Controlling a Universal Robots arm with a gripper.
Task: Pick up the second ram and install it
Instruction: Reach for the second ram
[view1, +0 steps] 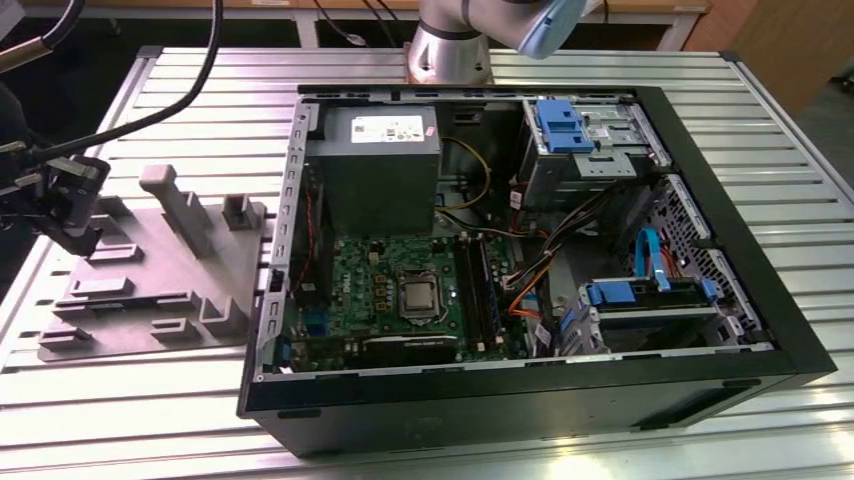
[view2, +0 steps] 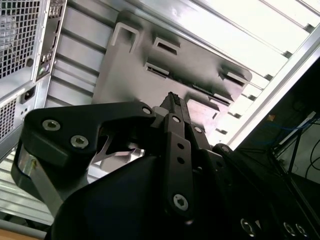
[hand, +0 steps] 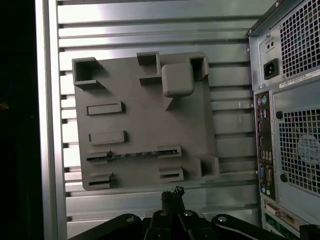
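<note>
The second ram (hand: 135, 154) is a thin dark stick standing on edge in two slots of the grey moulded fixture (hand: 145, 125), seen edge-on in the first wrist view. My gripper (hand: 172, 193) hangs above the fixture, about over that stick, shut and holding nothing. In the second wrist view the gripper (view2: 173, 99) points at the fixture (view2: 200, 75). In the exterior view the gripper (view1: 70, 232) is at the far left, above the fixture (view1: 160, 290).
The open computer case (view1: 534, 400) lies to the exterior view's right of the fixture, with the motherboard (view1: 387, 290), its memory slots (view1: 475, 295) and the grey power supply (view1: 378, 160) inside. The case's rear panel (hand: 290, 125) is close to the fixture. The slatted metal table (view1: 134, 400) carries everything.
</note>
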